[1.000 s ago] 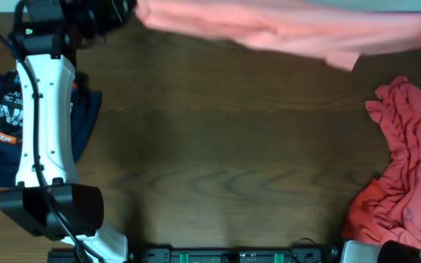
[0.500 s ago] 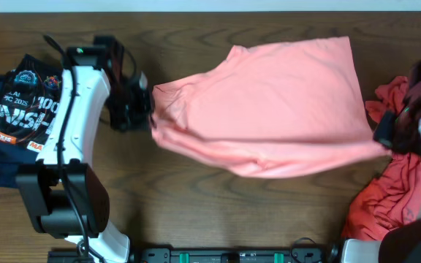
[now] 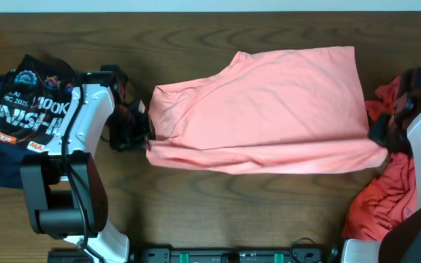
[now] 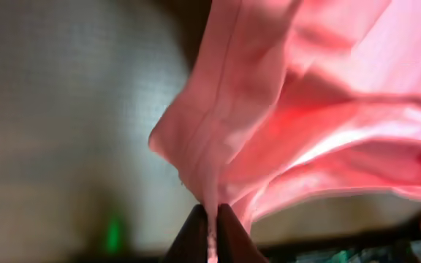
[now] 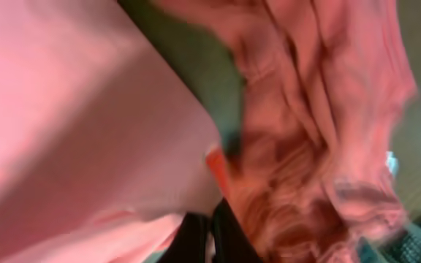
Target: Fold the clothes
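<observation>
Wood table [image 3: 218, 212], salmon-pink shirt [image 3: 269, 109] dropped lower, flatter, jaws still clamped

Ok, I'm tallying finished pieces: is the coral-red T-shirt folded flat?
No, the coral-red T-shirt lies crumpled in a bunched heap beside the salmon-pink T-shirt.

The claw [image 5: 209, 223] is at the bottom, pinched tight on the edge of the light pink shirt [image 5: 71, 124]. That shirt spreads up to the claw's left. A crumpled red shirt [image 5: 320, 146] lies to its right. Everything looks blurry.
</observation>
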`<act>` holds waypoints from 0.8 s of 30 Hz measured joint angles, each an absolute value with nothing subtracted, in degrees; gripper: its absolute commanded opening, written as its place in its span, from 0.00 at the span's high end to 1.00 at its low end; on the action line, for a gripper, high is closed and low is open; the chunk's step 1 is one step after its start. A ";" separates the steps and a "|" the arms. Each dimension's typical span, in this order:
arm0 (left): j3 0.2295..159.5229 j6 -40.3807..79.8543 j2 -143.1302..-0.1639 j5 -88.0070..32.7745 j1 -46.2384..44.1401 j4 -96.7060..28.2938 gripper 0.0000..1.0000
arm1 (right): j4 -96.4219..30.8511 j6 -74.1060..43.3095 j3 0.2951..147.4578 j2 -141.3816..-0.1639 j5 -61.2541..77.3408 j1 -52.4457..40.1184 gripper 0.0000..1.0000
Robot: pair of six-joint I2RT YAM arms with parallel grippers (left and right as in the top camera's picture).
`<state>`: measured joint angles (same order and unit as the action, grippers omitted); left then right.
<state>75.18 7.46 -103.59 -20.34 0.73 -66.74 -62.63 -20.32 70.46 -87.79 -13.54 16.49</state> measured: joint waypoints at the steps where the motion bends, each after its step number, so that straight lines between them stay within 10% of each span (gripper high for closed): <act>1: 75.18 7.64 -103.59 -20.34 0.73 -64.69 0.94 | -59.88 -19.90 70.37 -87.79 -12.71 16.49 0.99; 18: 75.18 17.21 -103.59 -20.14 0.73 -46.59 0.94 | -35.86 -18.59 69.91 -96.75 -2.83 16.36 0.97; 24: 75.18 17.91 -103.59 -20.14 0.73 -46.24 0.60 | -30.39 -18.50 69.89 -103.70 -0.25 15.92 0.57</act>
<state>75.18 17.91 -103.59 -20.14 0.73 -46.24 -30.39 -18.50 69.89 -103.70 -0.25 15.92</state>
